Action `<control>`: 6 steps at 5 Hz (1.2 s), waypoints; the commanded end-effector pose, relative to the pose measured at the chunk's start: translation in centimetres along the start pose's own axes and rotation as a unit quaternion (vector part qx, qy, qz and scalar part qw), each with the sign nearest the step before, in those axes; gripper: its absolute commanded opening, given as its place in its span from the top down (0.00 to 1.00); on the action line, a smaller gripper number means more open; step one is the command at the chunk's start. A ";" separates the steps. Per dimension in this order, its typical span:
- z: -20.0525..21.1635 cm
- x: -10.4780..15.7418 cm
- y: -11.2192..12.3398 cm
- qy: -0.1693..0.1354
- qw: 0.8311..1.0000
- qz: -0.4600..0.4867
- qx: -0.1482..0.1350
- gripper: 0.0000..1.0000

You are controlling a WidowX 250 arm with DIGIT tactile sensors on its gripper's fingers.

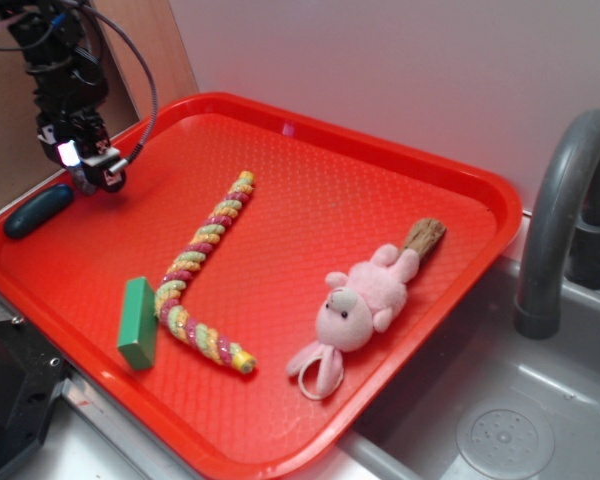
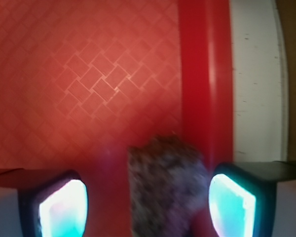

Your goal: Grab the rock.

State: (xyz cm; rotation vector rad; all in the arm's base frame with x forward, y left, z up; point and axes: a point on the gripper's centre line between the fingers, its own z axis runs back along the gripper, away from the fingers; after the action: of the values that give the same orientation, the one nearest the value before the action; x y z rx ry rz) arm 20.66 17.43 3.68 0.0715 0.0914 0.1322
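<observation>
rock (image 2: 165, 185): sits between the two pads in the wrist view, right beside the tray's raised rim (image 2: 204, 74), far-left corner

pincer (image 1: 98, 172): parted around the rock, gap on both sides, gripping nothing yet

why there: looks lined up so closing traps it

teal oblong (image 1: 38, 210): inside the tray against the rim, not the target
</observation>
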 end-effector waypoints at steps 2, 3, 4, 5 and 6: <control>-0.5 -0.4 -1.0 0.040 0.996 0.010 0.079 1.00; -0.5 -0.4 -0.9 0.047 0.995 0.015 0.089 1.00; 1.8 -0.5 -2.4 0.048 0.995 0.019 0.085 1.00; 7.4 -1.2 -6.5 0.010 0.999 0.036 -0.011 1.00; 13.1 -3.2 -10.0 -0.011 0.996 0.037 -0.076 1.00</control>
State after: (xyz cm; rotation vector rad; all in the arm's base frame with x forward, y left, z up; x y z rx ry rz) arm 19.81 5.87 14.29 -0.0862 0.1234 0.2131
